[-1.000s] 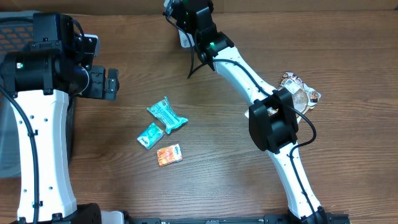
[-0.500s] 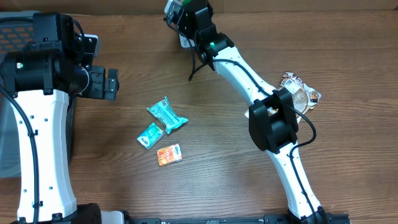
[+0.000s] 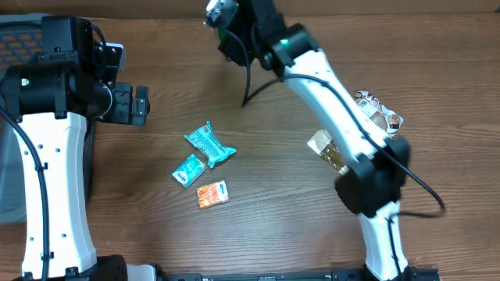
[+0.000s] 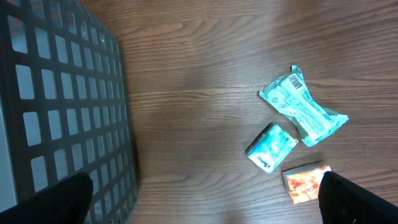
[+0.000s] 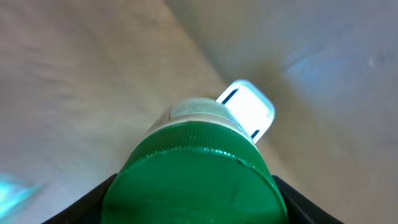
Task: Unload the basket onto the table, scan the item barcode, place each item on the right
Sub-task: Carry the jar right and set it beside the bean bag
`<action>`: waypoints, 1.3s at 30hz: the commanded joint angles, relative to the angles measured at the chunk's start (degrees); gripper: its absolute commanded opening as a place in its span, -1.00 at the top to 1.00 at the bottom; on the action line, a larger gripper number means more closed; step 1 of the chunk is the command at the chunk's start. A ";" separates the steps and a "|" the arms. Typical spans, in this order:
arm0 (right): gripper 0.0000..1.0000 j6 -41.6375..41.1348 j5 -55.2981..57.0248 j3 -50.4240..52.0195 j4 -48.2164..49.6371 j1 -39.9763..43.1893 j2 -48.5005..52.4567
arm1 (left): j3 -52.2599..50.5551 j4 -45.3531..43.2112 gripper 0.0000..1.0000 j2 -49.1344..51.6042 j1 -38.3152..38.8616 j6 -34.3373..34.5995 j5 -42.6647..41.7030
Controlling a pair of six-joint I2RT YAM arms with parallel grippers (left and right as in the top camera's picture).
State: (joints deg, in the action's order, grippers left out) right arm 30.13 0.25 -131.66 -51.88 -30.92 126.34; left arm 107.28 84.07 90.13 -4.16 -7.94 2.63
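1. At the far edge of the table (image 3: pixel 141 226), the right gripper (image 3: pixel 225 23) is clamped on a green-capped bottle (image 5: pixel 193 180) — its dark fingers (image 5: pixel 298 210) flank it on both sides.
2. The green cap faces the wrist camera, so the bottle's long axis runs straight away from the lens, in line with the gripper. A white lit panel (image 5: pixel 247 109) shows just past the bottle's far end.
3. The left gripper (image 4: pixel 205 180) hangs with jaws spread wide and nothing between them, near the grid basket (image 4: pixel 62 93) at the left edge.
4. Mid-table, three packets lie close together: a crumpled teal packet (image 3: pixel 209 145), a small teal packet (image 3: pixel 187 169) and an orange packet (image 3: pixel 212 193) — all well apart from both grippers.
5. Bare wood lies between these packets and the far edge, and on their near side.
6. On the right, a brown snack wrapper (image 3: pixel 376 109) and a tan packet (image 3: pixel 322 145) lie beside the right arm's white forearm.
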 commanded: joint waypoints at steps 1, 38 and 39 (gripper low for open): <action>0.49 -15.37 -3.52 -0.57 -9.70 0.02 -3.52 | 0.46 -0.09 -0.99 0.20 0.07 -0.61 0.11; 0.49 -47.95 3.74 27.93 -17.25 28.02 -2.73 | 0.46 -0.09 -0.99 0.20 0.07 -0.63 0.11; 0.46 -47.95 4.28 27.93 -17.66 28.20 -2.73 | 0.46 -0.09 -0.99 0.20 0.07 -0.61 0.11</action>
State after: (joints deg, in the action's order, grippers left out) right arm -16.93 2.02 -104.14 -68.16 -3.92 124.36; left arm 107.28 84.05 90.13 -4.16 -7.92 2.63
